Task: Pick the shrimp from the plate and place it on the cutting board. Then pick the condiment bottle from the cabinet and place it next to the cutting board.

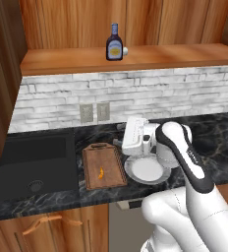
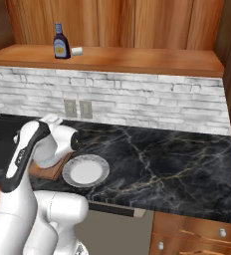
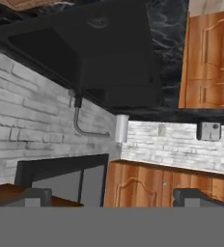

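shrimp (image 1: pixel 100 172) on cutting board (image 1: pixel 104 166), plate (image 1: pixel 144 170) bare | gripper (image 3: pixel 112 198) spread wide, nothing held | condiment bottle (image 1: pixel 114 43) upright on cabinet (image 1: pixel 130 58) ledge | risk: tall narrow btl tips if fingers clip neck

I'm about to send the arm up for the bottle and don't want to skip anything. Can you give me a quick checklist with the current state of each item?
1. Shrimp on the cutting board: ok.
2. Plate empty: ok.
3. Gripper open and holding nothing: ok.
4. Bottle upright on the cabinet ledge: ok.
5. Small white block apart from the bottle: ok.
6. Bare counter beside the board for the bottle: ok.
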Robot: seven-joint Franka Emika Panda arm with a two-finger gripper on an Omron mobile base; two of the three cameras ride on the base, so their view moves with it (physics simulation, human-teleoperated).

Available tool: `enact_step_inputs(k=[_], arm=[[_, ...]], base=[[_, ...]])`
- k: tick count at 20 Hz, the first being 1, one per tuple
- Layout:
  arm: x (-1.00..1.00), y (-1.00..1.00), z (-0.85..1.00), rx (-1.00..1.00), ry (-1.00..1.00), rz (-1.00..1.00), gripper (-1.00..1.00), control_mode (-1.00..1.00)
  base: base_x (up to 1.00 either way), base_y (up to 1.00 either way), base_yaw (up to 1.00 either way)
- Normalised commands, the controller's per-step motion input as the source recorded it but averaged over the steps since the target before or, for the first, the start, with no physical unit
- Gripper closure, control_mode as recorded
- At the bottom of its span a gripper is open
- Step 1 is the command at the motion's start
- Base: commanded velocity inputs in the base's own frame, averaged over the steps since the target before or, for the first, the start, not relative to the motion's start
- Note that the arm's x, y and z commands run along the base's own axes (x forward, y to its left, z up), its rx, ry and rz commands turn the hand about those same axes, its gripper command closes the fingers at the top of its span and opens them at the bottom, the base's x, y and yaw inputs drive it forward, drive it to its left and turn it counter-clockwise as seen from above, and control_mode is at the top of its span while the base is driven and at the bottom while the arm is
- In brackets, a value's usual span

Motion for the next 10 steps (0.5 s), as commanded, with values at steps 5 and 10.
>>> enact_step_inputs(k=[5,10], arm=[[0.00,0.00,0.35,0.16,0.05,-0.01,-1.00,-1.00],[0.00,0.00,0.31,0.09,0.01,0.00,-1.00,-1.00]], base=[[0.00,0.00,0.00],[0.00,0.00,0.00]])
